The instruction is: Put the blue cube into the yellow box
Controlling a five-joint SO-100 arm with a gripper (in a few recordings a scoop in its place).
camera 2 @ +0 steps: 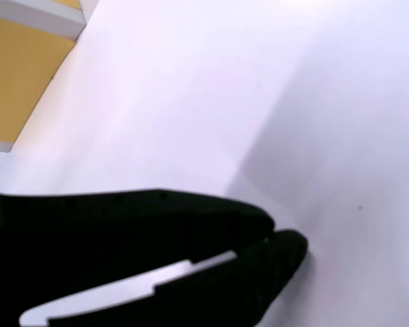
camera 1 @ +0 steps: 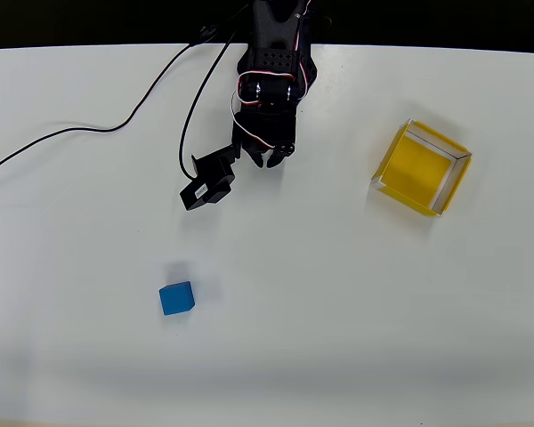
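- I have the arm (camera 1: 271, 67) folded back near the far edge of the white table (camera 1: 338, 311), with the gripper (camera 1: 269, 158) hanging low over bare surface.
- In the wrist view the gripper (camera 2: 276, 238) has its two black tips pressed together with no gap and nothing between them, so I read the jaws as clenched and empty.
- The blue cube (camera 1: 177, 298) sits alone on the table, well apart from the gripper, toward the near-left of the overhead view. Its faces look slightly turned against the table edges.
- The yellow box (camera 1: 422, 167) stands off to the right in the overhead view, also rotated, well apart from both cube and gripper. A corner of it (camera 2: 20, 75) shows at the top left of the wrist view.
- Nothing is grasped yet; by my judgement the reach toward the cube is the step in hand.
- Risk one: if I descend with the jaws clenched, the tips will push the cube instead of straddling it.
- Risk two: the cube's turned faces may meet the fingers corner-first, so it could twist or squirt out as I close.
- Risk three: the black cable (camera 1: 116, 124) trailing across the table behind the arm could drag during a long reach.
- Risk four: the box walls are thin; a low carry could clip the rim and shove the box.
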